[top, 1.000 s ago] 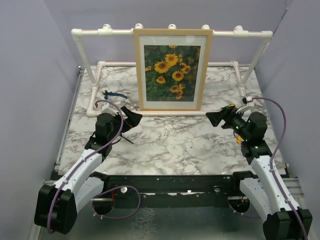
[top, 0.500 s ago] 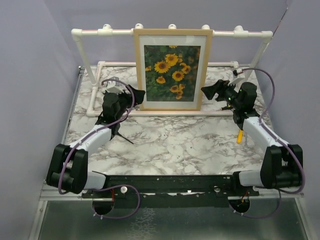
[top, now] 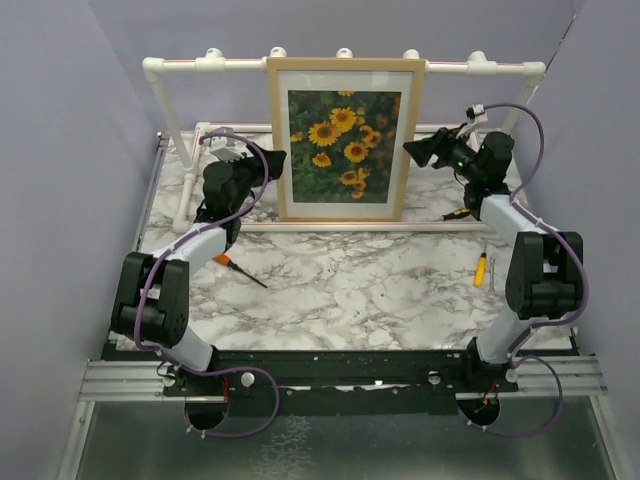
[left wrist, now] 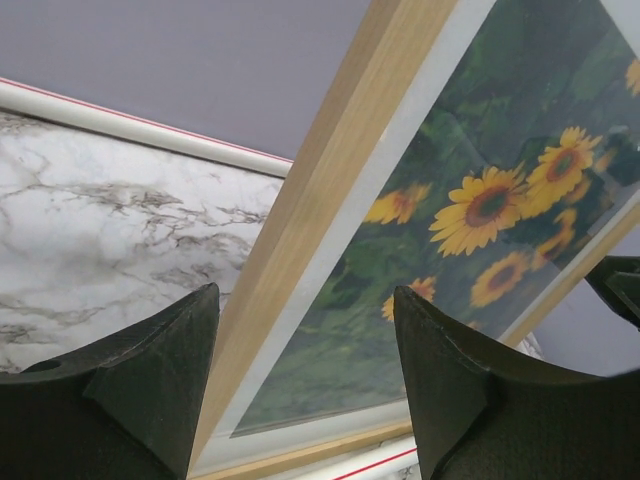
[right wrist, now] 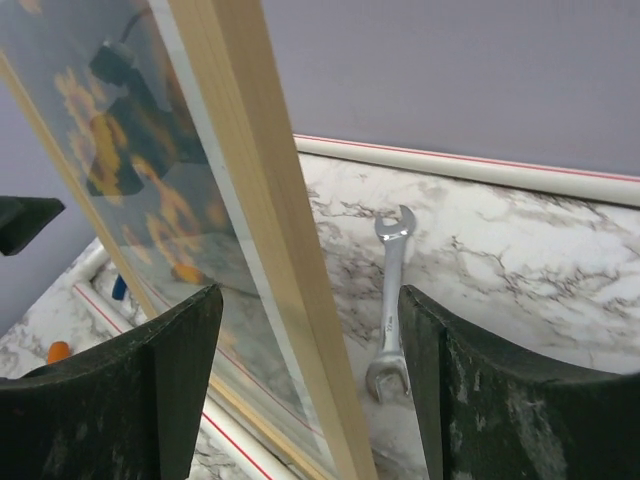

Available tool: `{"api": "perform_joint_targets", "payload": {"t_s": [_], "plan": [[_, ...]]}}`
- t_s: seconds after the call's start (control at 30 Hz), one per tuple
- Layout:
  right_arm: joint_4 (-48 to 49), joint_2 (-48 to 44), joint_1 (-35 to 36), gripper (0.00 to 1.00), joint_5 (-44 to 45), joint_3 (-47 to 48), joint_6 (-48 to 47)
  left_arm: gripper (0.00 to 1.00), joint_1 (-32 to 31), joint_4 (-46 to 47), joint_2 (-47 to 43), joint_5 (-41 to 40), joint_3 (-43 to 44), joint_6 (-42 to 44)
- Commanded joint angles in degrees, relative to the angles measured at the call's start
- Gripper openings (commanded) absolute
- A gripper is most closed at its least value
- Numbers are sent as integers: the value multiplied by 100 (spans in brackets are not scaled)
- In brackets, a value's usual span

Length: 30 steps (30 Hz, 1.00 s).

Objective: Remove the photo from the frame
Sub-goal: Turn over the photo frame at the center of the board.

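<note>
The frame stands upright at the back of the table, the photo inside it. Both arms stretch forward. The left gripper and right gripper straddle its side edges, jaws apart. Only the right wrist view shows a wrench behind it.

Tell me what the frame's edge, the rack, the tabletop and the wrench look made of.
The frame has an edge of pale matte wood, it seems, faintly grained. The rack looks like smooth white plastic pipe with moulded joints. The tabletop is marble-patterned, stone or printed laminate, unclear. The wrench looks like shiny steel.
</note>
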Motion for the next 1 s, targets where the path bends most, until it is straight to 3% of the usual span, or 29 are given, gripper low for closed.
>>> {"api": "perform_joint_targets", "payload": {"t_s": [0.0,0.13,0.37,0.63,0.97], "plan": [[609,322,17,74,-912,313,126,71,44,645,253,661,252,198],[844,570,17,72,-1054,469,263,71,95,830,409,887,366,210],[1145,779,17,56,-1316,645,508,71,118,910,578,946,515,118],[1225,687,17,50,-1707,622,402,75,199,995,720,1116,598,230],[1185,614,17,25,-2048,593,289,77,336,1578,1041,1990,831,119]]}}
